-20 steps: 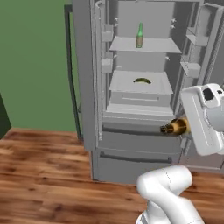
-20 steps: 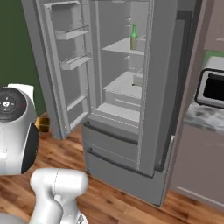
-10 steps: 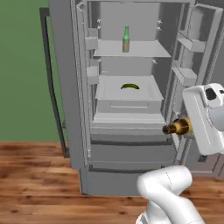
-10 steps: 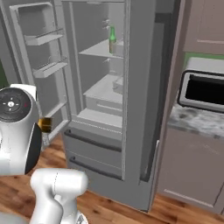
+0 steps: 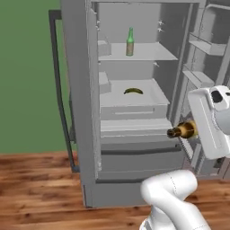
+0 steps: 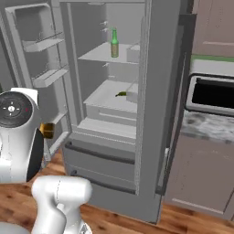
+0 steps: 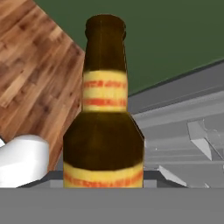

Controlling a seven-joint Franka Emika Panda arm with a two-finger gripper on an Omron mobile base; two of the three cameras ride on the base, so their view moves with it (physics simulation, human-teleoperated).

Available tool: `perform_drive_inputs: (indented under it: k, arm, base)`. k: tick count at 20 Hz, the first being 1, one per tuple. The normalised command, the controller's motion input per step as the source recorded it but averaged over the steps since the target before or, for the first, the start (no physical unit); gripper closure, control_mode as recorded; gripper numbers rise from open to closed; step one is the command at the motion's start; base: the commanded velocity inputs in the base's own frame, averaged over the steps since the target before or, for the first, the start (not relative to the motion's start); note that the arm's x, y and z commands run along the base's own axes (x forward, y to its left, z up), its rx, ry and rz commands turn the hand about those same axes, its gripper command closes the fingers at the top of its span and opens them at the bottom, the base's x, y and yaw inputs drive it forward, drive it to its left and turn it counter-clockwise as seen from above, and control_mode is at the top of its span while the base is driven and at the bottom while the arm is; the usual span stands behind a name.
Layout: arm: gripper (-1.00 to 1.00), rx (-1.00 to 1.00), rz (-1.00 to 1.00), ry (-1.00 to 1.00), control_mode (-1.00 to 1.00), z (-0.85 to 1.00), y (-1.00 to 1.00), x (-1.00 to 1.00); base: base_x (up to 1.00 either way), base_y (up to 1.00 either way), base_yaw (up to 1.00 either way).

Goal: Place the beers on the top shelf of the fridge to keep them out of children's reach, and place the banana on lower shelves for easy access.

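The fridge (image 5: 81, 134) stands open. One of the beers, the green bottle (image 5: 130, 42) (image 6: 114, 42), stands upright on the top shelf (image 5: 150, 55) (image 6: 97, 54). On the lower shelf (image 5: 150, 95) lies the banana (image 5: 133, 91) (image 6: 121, 94). My gripper (image 5: 194, 130) is shut on the amber beer bottle (image 5: 181, 131) (image 6: 47, 130) (image 7: 104, 131), held sideways with its neck pointing left, in front of the fridge's right side at drawer height. The fingers are hidden behind the bottle and hand.
Door racks (image 5: 201, 44) (image 6: 43, 43) line the open door close to my hand. A microwave (image 6: 212, 93) sits on a speckled counter (image 6: 208, 125) beside the fridge, with brown cabinets above and below. Wooden floor (image 5: 36, 188) lies in front.
The whole picture has shifted: the base has driven, and the fridge now sits more in front and nearer. The amber bottle stays in my gripper at the same pose.
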Motion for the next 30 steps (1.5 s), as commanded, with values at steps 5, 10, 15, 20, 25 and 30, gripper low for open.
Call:
perform_drive_inputs:
  k: [5,10,15,20,25,30]
  arm:
    - [1.0,0.0,0.0,0.0,1.0,0.0,0.0,0.0]
    - [1.0,0.0,0.0,0.0,1.0,0.0,0.0,0.0]
    - [1.0,0.0,0.0,0.0,1.0,0.0,0.0,0.0]
    - [1.0,0.0,0.0,0.0,1.0,0.0,0.0,0.0]
    - [1.0,0.0,0.0,0.0,1.0,0.0,0.0,0.0]
    - [1.0,0.0,0.0,0.0,1.0,0.0,0.0,0.0]
  base:
    - [0.52,0.38,-0.18]
    - [0.61,0.04,-0.16]
    - [0.59,0.0,-0.14]
    - [0.57,0.0,-0.14]
    - [0.58,0.0,-0.15]
    - [0.58,0.0,-0.16]
